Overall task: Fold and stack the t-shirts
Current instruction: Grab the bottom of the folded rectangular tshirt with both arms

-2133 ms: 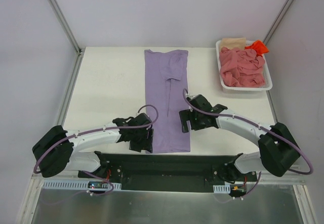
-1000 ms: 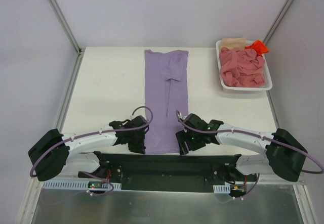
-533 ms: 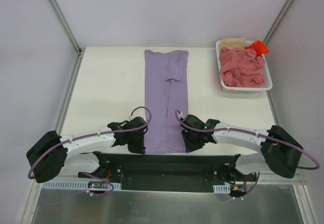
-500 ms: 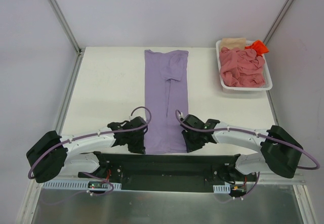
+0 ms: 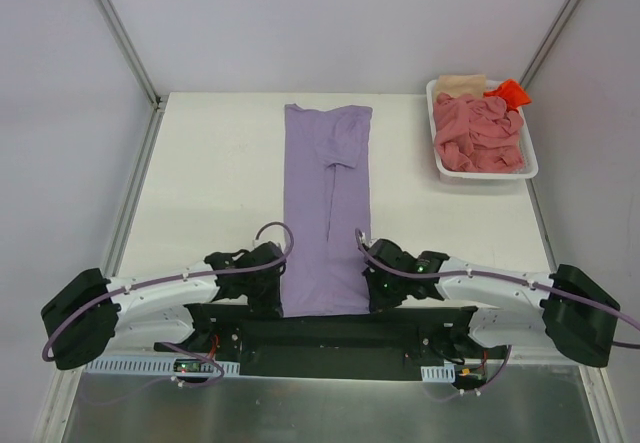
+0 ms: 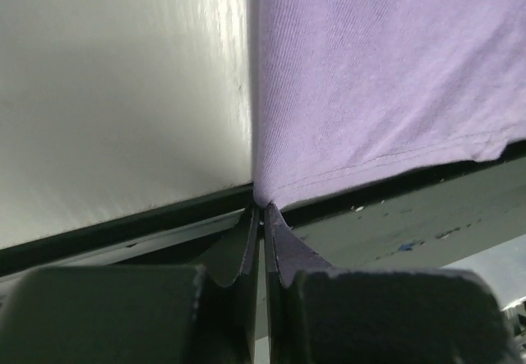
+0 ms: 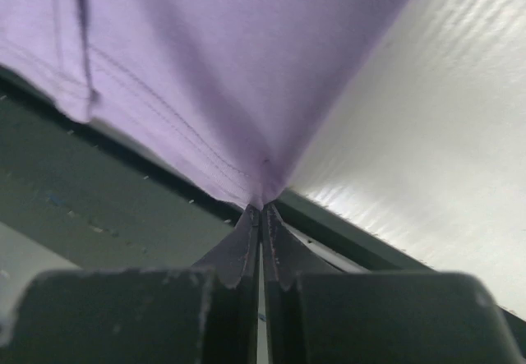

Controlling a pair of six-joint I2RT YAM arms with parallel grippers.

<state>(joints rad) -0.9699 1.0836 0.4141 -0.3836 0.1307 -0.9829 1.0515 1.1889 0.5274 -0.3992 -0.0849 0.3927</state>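
Note:
A lavender-purple t-shirt (image 5: 328, 203) lies as a long narrow strip down the middle of the table, its near hem hanging just past the front edge. My left gripper (image 5: 277, 301) is shut on the hem's left corner (image 6: 265, 198). My right gripper (image 5: 372, 299) is shut on the right corner (image 7: 261, 193). Both wrist views show the fingertips (image 6: 279, 232) pinched together with purple cloth (image 7: 205, 76) fanning out from them. More t-shirts sit at the back right: a salmon-pink one (image 5: 478, 135), a beige one (image 5: 460, 84) and an orange-red one (image 5: 508, 91).
A white basket (image 5: 484, 175) at the back right holds the other shirts. The black base plate (image 5: 330, 335) runs along the table's near edge under the hem. Metal frame posts (image 5: 120, 33) rise at the back corners.
Both arms have drawn back toward the near edge, dragging the purple shirt's hem with them past the table edge. The right gripper has closed on the hem's right corner.

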